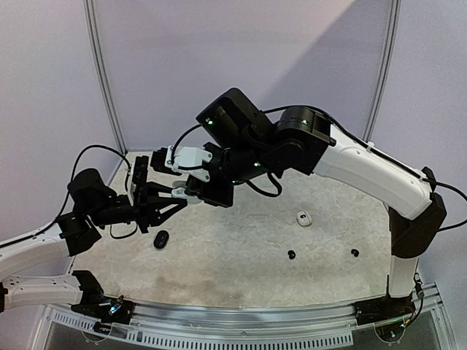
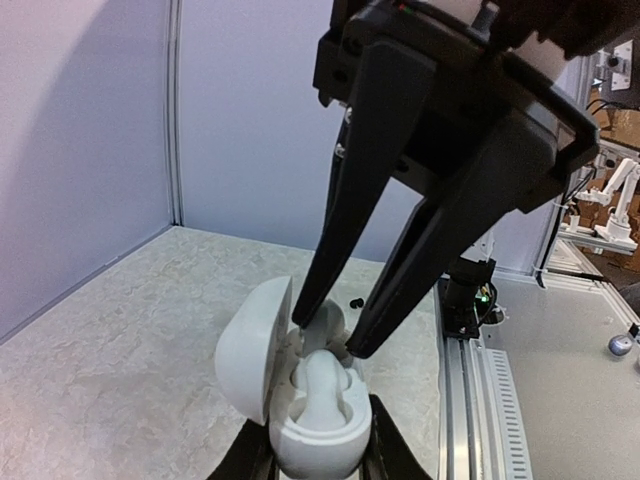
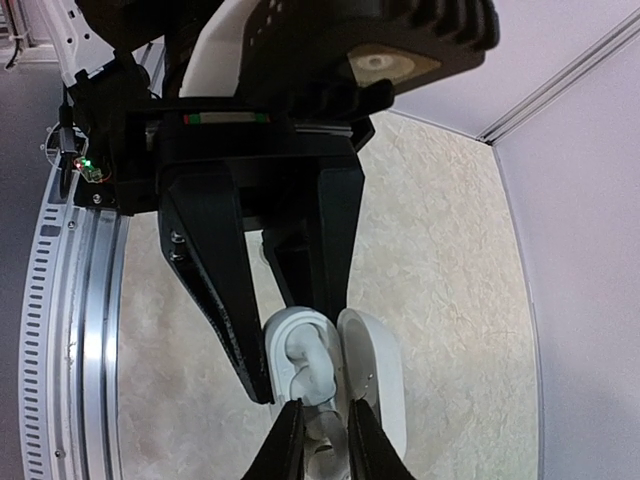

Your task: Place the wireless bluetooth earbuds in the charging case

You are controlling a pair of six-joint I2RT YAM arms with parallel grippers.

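Observation:
A white charging case (image 2: 320,435) is held upright off the table, its lid (image 2: 250,350) swung open to the left. My left gripper (image 2: 320,458) is shut on the case's lower body, one finger on each side. My right gripper (image 3: 326,440) reaches into the open case (image 3: 300,350) from above. It is closing around a white earbud (image 3: 330,432) at the far well, next to the lid. In the left wrist view its fingertips (image 2: 300,312) stand open on either side of that earbud (image 2: 328,325). In the top view both grippers meet at the table's left, left gripper (image 1: 162,203) and right gripper (image 1: 179,191).
A black oval case (image 1: 161,239) lies on the table just in front of the grippers. Two black earbuds (image 1: 291,254) (image 1: 354,252) sit near the front right, and a small white rounded item (image 1: 303,218) lies beyond them. The metal rail (image 1: 241,324) runs along the near edge.

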